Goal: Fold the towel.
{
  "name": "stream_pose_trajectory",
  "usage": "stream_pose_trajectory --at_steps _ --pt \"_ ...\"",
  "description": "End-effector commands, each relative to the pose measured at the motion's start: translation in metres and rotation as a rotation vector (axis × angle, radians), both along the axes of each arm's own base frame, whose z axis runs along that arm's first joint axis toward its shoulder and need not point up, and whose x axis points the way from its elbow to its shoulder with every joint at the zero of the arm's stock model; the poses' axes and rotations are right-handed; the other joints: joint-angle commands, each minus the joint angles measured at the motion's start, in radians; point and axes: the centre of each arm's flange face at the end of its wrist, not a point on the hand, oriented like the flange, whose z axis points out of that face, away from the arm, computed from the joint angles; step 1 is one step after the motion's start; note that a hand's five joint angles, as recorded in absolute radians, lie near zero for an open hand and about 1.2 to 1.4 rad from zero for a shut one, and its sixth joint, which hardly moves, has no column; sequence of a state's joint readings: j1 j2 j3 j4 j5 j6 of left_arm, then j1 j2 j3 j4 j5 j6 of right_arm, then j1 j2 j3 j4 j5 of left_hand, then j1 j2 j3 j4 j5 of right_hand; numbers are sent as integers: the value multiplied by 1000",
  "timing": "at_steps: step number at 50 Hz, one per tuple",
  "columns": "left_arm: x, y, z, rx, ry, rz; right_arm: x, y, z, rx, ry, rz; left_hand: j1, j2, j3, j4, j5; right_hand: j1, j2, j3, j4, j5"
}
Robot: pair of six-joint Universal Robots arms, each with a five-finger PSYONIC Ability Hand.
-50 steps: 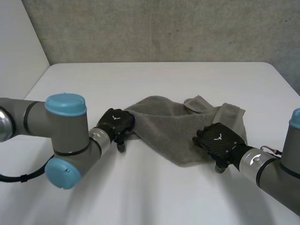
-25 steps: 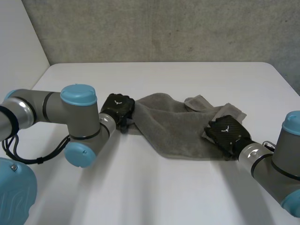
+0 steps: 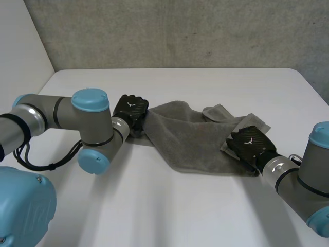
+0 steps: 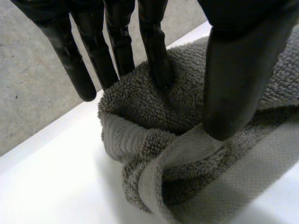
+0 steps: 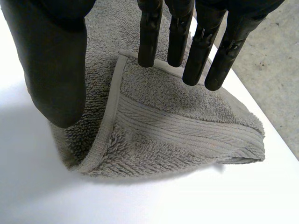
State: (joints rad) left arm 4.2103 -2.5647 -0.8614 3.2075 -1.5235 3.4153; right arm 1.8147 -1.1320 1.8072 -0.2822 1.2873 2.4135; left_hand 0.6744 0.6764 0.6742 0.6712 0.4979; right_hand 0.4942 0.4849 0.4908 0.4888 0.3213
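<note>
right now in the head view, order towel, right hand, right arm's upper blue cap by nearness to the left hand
1. towel: left end at the left hand.
2. right hand: at the towel's right end.
3. right arm's upper blue cap: far right, past that hand.

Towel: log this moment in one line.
towel bunched on table | left robot hand open at one end | right robot hand open over other end

Soft, even indoor light, white surface bright, diffuse shadow along the folded edge of the towel, grey wall behind dimmer
</note>
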Motion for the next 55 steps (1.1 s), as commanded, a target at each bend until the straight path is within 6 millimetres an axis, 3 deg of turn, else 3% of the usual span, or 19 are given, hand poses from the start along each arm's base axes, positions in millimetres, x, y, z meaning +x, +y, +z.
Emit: stream_pose_trajectory --at_steps 1,16,27,40,49,55 --pt "-1 -4 -4 2 0 -6 0 0 0 -1 2 -4 12 10 12 15 14 -4 5 -1 1 -6" --pt "10 9 -15 111 -61 12 -2 -1 -1 0 6 -15 -15 -17 -14 -11 -13 -7 2 -4 -2 -9" --pt "22 22 -8 152 -86 29 -5 -5 0 -4 6 -30 -6 -8 -6 -3 -4 -10 -1 -7 -5 -12" --pt "16 -6 -4 -11 1 54 -6 -2 -3 7 9 -32 -3 -5 -3 0 -1 -7 2 -4 -2 -9" --pt "12 -12 -11 -13 4 46 -6 -4 -4 7 8 -32 35 33 35 38 37 2 11 5 7 0" --pt "12 -11 -15 -4 -2 41 -5 -5 -7 4 10 -23 228 226 228 231 230 5 14 8 10 3"
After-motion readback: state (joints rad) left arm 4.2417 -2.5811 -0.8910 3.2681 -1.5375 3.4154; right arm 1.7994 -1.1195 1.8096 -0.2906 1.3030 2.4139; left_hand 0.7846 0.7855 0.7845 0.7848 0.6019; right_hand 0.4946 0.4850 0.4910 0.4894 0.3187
